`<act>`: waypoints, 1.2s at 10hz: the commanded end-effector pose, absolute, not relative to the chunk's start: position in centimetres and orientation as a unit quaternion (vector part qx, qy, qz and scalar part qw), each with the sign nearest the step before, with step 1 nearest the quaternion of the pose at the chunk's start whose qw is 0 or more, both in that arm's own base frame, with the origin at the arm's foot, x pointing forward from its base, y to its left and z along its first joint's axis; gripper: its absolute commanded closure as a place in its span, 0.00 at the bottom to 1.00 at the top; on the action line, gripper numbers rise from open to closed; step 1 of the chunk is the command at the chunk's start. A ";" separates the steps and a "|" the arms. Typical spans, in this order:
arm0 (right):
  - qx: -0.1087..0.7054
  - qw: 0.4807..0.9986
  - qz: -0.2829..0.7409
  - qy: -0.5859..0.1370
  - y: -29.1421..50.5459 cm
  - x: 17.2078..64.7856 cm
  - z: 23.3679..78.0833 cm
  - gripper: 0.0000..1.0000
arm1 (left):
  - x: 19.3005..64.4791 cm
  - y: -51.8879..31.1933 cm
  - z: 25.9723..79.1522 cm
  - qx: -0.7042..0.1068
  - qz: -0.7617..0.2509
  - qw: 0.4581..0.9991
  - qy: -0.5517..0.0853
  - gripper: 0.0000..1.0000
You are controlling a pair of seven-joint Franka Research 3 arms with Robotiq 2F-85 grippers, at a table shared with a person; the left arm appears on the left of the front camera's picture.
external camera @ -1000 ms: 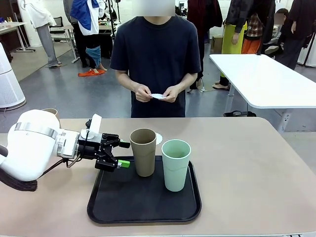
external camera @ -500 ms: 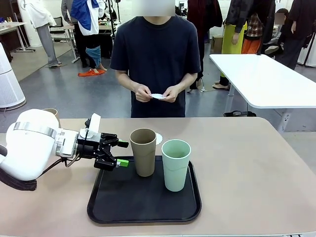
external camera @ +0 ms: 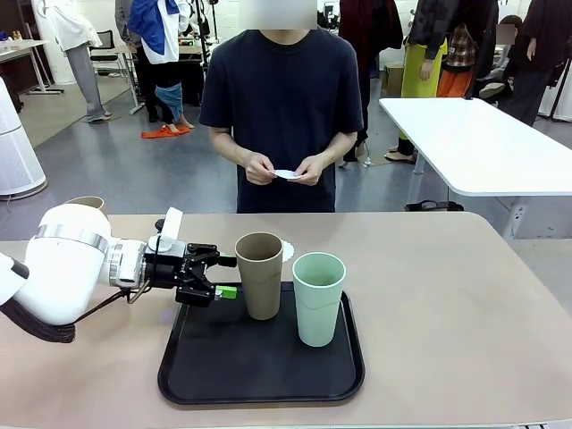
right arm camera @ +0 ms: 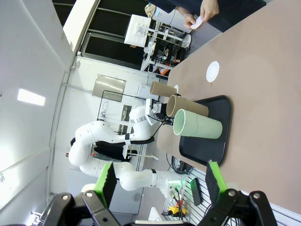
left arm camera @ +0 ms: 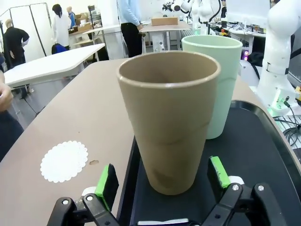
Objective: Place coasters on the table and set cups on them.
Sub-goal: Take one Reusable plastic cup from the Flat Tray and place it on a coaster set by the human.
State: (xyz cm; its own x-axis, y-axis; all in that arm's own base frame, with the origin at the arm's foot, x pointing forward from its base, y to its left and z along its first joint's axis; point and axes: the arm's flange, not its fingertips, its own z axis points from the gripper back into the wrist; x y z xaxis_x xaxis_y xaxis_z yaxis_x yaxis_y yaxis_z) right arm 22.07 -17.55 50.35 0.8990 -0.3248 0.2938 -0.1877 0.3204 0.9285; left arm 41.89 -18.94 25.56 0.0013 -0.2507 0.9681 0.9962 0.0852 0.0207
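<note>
While the left gripper (external camera: 226, 277) hangs open beside the tan cup (external camera: 259, 275) on the tray (external camera: 206, 371), it likely should straddle that cup squarely at mid-height, close gently, lift clear of the mint cup (external camera: 318, 298), and centre it on the coaster (external camera: 287, 251) lying on the bench (external camera: 447, 295) just behind.

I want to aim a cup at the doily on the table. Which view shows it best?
Left wrist view: the doily lies whole and unobstructed beside the tray. Front view shows just a sliver behind the tan cup; right wrist view shows it whole but small.
</note>
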 end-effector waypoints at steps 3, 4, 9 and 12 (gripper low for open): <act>0.584 0.778 -0.049 -0.225 -17.4 22.2 50.3 0.00 | 42.2 -20.5 23.6 -0.407 -0.556 0.558 -0.462 0.00; 0.584 0.778 -0.049 -0.225 -17.4 22.2 50.3 0.00 | 41.9 -21.0 23.4 -0.412 -0.559 0.553 -0.459 0.00; 0.584 0.778 -0.049 -0.225 -17.4 22.2 50.3 0.00 | 42.6 -22.8 22.8 -0.412 -0.569 0.547 -0.455 0.00; 0.584 0.778 -0.049 -0.225 -17.4 22.2 50.3 0.00 | 43.1 -23.3 22.6 -0.416 -0.569 0.543 -0.456 0.00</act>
